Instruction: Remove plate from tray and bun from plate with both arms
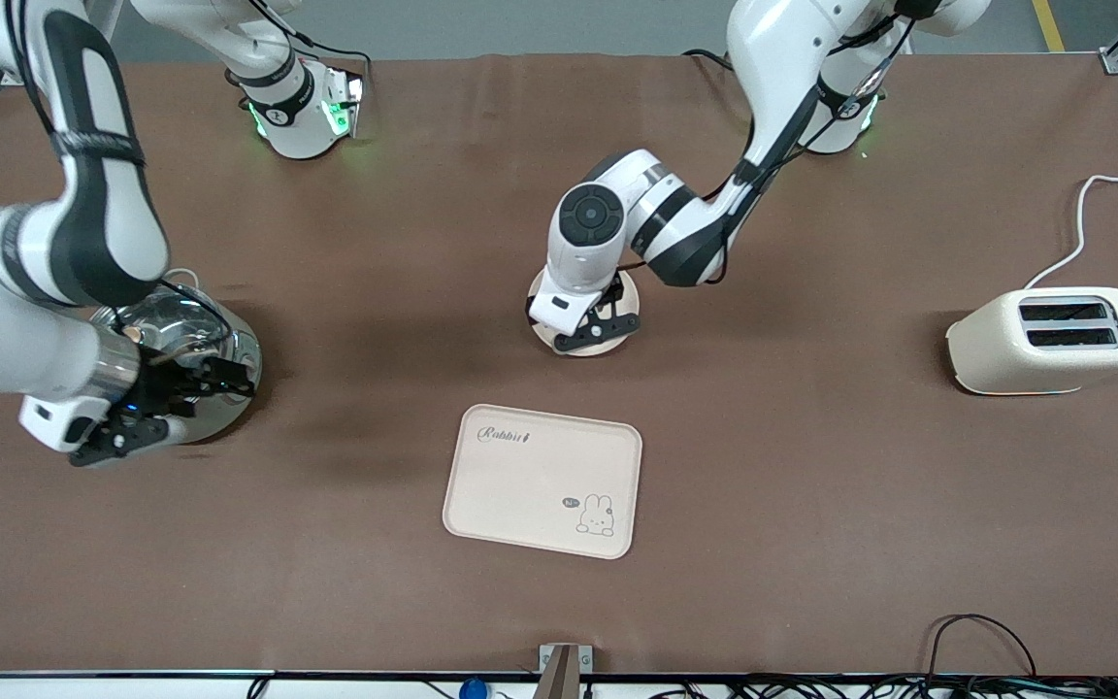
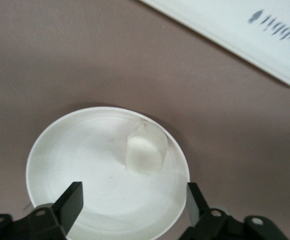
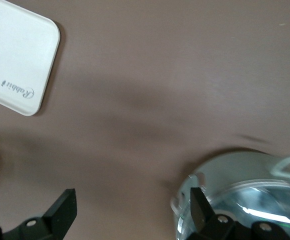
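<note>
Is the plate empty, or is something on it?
Not empty. In the left wrist view the bun sits on the plate, with the open left gripper hanging over the plate's rim.

L gripper [image 2: 132, 202] (fingers spread) over plate [image 2: 70, 150] w/ bun [image 2: 146, 152].

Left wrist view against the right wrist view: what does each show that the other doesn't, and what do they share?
Only the left wrist view shows the bun lying in the plate, with the left gripper open over the plate's rim. Only the right wrist view shows the pale pot with a glass lid, with the right gripper open beside it, one fingertip over its edge. Both show a corner of the rabbit tray with its printed lettering, and the brown table.
</note>
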`<state>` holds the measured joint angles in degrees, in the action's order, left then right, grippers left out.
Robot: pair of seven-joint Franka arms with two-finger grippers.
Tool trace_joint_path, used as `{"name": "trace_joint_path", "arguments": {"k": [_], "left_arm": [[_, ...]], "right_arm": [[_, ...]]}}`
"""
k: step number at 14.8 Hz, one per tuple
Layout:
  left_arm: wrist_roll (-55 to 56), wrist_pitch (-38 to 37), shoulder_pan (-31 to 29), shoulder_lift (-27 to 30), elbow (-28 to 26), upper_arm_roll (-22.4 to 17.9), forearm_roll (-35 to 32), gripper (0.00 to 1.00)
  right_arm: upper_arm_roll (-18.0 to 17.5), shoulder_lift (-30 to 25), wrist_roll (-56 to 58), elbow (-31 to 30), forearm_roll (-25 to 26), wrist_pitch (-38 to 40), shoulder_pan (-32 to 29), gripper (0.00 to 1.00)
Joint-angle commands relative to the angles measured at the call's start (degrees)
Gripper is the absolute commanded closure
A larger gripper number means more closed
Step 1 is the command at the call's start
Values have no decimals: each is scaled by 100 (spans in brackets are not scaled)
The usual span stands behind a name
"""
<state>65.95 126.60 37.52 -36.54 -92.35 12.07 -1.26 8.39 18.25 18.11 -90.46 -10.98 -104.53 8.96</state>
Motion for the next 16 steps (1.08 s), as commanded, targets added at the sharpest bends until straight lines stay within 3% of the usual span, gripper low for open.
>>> {"name": "trace_joint_path", "arguments": {"k": [1, 3, 6, 9, 11, 14, 16], "left_arm": [[548, 154, 106, -230, -37, -21, -470, 22], [804, 513, 115, -380, -46, -21, -577, 24], [831, 760, 141, -486, -46, -21, -577, 27], [840, 1103, 132, -556, -116, -30, -586, 33], [832, 1104, 124, -548, -187, -30, -586, 43], [832, 1095, 106, -530, -213, -30, -586, 57], [831, 1077, 80, -504, -213, -30, -586, 64]], "right_arm": [[14, -331, -175, 553, 518, 870, -35, 0], [128, -340, -596, 1168, 545, 1432, -79, 0], [119, -909, -993, 1294, 694, 2050, -96, 0], [163, -1463, -1177, 856, 816, 1780, -79, 0], [146, -1771, -1589, 461, 1089, 1700, -70, 0], [128, -2570, -1670, -768, 1098, 893, -79, 0], [146, -2564, -1618, -580, 1098, 1056, -87, 0]]}}
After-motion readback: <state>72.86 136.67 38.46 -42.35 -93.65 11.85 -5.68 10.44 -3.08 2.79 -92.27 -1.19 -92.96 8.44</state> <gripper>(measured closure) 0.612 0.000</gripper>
